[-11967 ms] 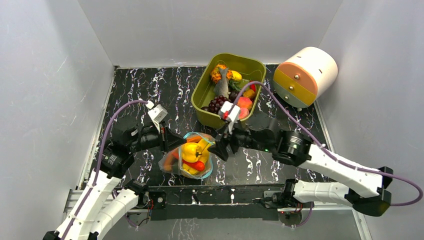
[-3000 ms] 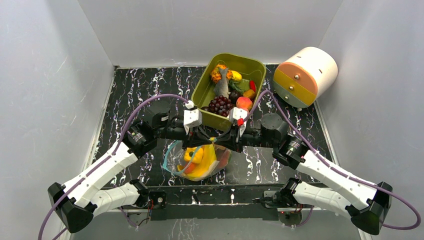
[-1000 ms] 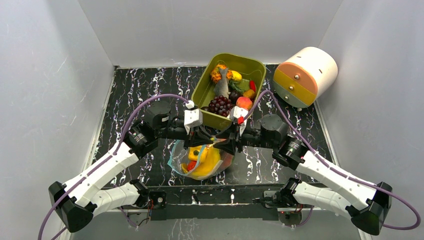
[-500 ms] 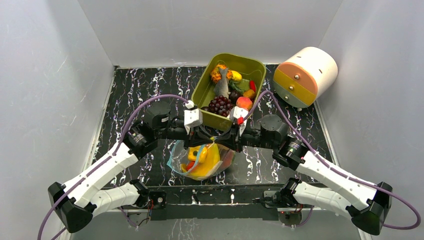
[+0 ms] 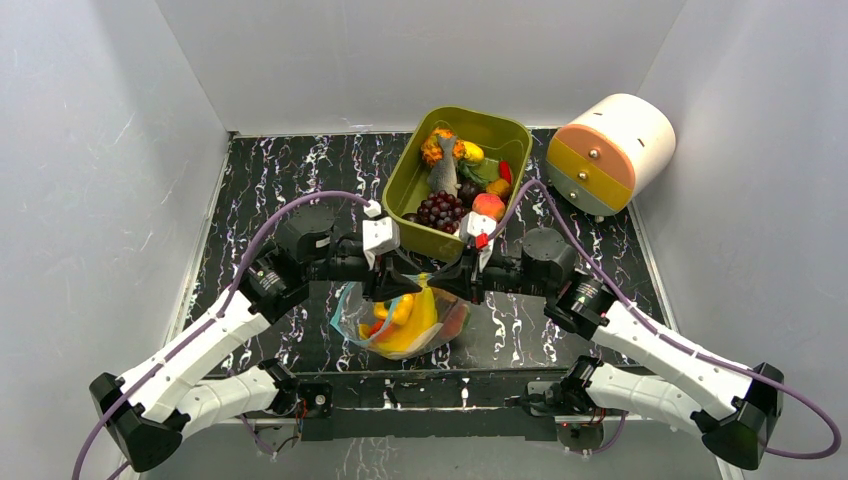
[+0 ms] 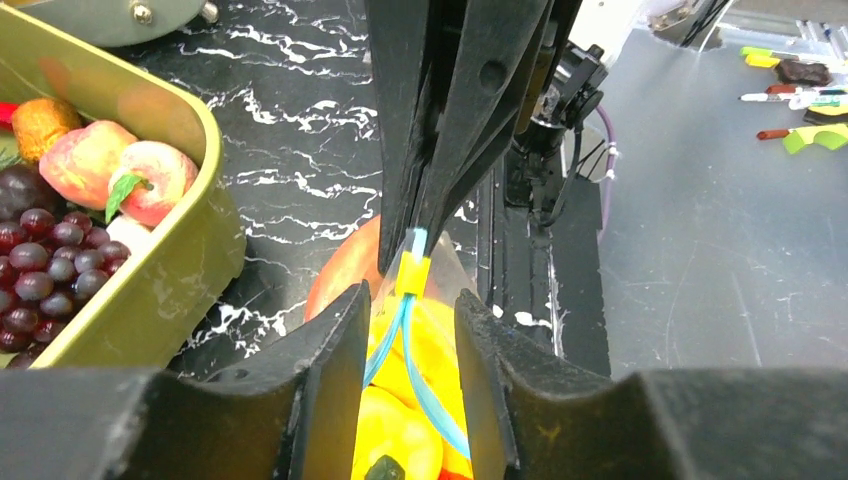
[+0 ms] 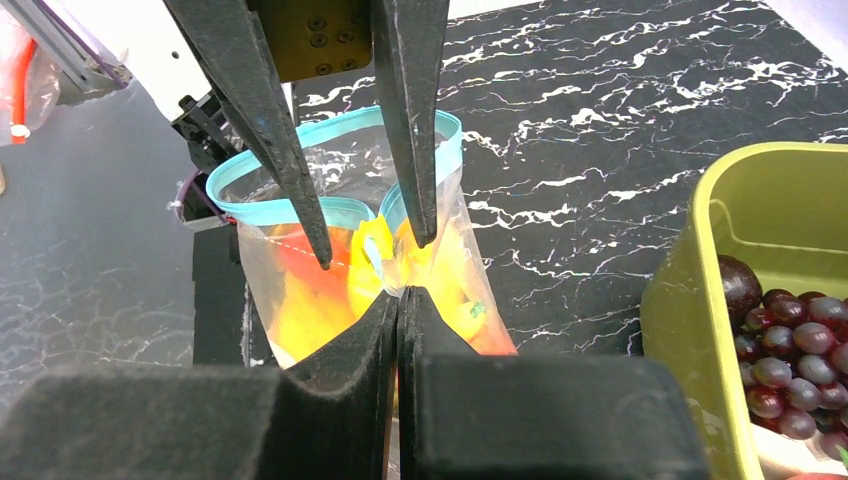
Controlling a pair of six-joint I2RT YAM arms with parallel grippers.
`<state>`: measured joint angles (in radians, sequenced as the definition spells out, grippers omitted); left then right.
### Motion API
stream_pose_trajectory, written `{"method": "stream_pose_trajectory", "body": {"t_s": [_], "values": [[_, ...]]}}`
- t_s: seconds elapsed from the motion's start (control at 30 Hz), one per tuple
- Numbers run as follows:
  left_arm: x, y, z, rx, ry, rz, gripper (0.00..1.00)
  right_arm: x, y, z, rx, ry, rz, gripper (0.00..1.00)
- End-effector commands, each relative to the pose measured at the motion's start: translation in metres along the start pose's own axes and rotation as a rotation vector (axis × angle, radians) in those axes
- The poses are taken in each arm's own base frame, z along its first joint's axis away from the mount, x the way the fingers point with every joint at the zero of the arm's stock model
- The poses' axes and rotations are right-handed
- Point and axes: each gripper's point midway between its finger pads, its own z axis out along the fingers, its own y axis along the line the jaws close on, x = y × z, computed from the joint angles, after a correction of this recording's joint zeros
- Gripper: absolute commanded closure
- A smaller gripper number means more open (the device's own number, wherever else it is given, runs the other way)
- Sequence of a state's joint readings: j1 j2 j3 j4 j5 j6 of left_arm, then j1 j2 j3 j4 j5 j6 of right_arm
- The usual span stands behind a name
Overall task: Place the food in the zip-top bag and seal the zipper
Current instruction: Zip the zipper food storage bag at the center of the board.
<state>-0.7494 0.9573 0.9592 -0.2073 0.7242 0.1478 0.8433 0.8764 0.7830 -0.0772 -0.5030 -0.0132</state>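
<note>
The zip-top bag (image 5: 395,335), bulging with yellow food (image 5: 410,312), is sagging near the table's (image 5: 260,190) front edge. The left claw (image 6: 410,298) is straddling the zipper (image 7: 345,211), spread. The right claw (image 7: 398,296) is pinching the zipper's end. If that pinch slips, the unsealed mouth could gape and spill.

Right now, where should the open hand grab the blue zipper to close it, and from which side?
Probably the two teal strips of the zipper, just beside the end that the shut right gripper pinches. The open left gripper should come from its own side, one finger on each face of the zip-top bag. The strips meet at that pinch and spread apart further along.
</note>
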Motion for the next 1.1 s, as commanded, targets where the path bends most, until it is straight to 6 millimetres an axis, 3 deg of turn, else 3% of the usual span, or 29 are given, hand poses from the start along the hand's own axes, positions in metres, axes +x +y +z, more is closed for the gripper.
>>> {"method": "stream_pose_trajectory", "body": {"t_s": [0.0, 0.1, 0.3, 0.6, 0.8, 1.07], "values": [[-0.033, -0.014, -0.003, 0.062, -0.119, 0.016, 0.63, -0.039, 0.003, 0.002, -0.026, -0.118, -0.042, 1.0], [-0.041, -0.016, -0.003, 0.076, -0.149, 0.035, 0.59, -0.04, 0.004, 0.001, -0.027, -0.127, -0.044, 1.0], [-0.029, -0.012, 0.003, 0.088, -0.107, 0.027, 0.61, -0.042, 0.006, 0.0, -0.035, -0.139, -0.038, 1.0], [-0.021, -0.007, 0.001, 0.05, -0.076, 0.044, 1.0, -0.038, -0.003, -0.003, 0.03, -0.13, -0.034, 1.0], [-0.01, -0.004, -0.001, 0.025, -0.032, 0.023, 1.0, -0.046, 0.001, -0.012, 0.031, -0.158, -0.051, 1.0], [-0.015, -0.006, -0.003, 0.02, -0.056, 0.03, 1.0, -0.043, 0.002, -0.013, 0.028, -0.153, -0.046, 1.0]]}}
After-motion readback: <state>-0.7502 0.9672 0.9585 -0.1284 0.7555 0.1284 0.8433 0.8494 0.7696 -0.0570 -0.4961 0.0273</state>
